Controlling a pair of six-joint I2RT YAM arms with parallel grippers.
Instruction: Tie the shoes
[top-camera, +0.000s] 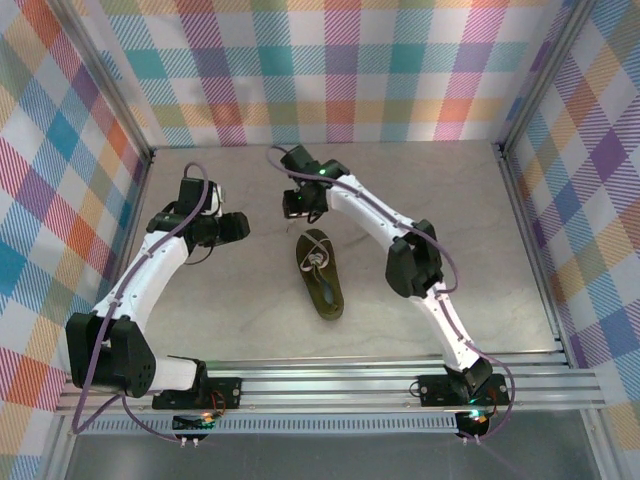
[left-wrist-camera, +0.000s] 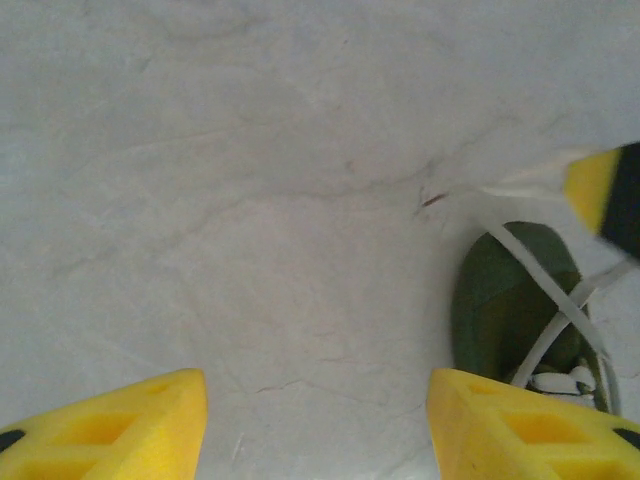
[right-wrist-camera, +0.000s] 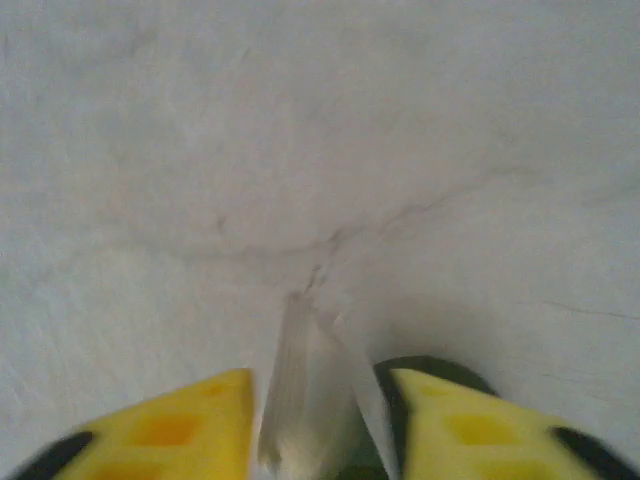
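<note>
The dark olive-green shoe (top-camera: 320, 272) lies in the middle of the table, its cream-white laces (top-camera: 317, 258) threaded through the upper. In the left wrist view the shoe (left-wrist-camera: 505, 300) sits at the right with laces (left-wrist-camera: 560, 315) crossing it. My right gripper (top-camera: 298, 207) hovers just beyond the shoe's far end. Its yellow fingers stand partly apart, and blurred lace strands (right-wrist-camera: 305, 385) run between them out to the table. My right gripper (right-wrist-camera: 320, 405) hides little of the shoe (right-wrist-camera: 430, 368). My left gripper (top-camera: 238, 228) is to the shoe's left, open over bare table (left-wrist-camera: 318, 400).
The tabletop (top-camera: 450, 200) is pale grey stone-like with fine cracks. Checked cloth walls (top-camera: 330, 70) close in the back and both sides. A metal rail (top-camera: 350, 385) carrying the arm bases runs along the near edge. One right fingertip (left-wrist-camera: 600, 185) shows above the shoe.
</note>
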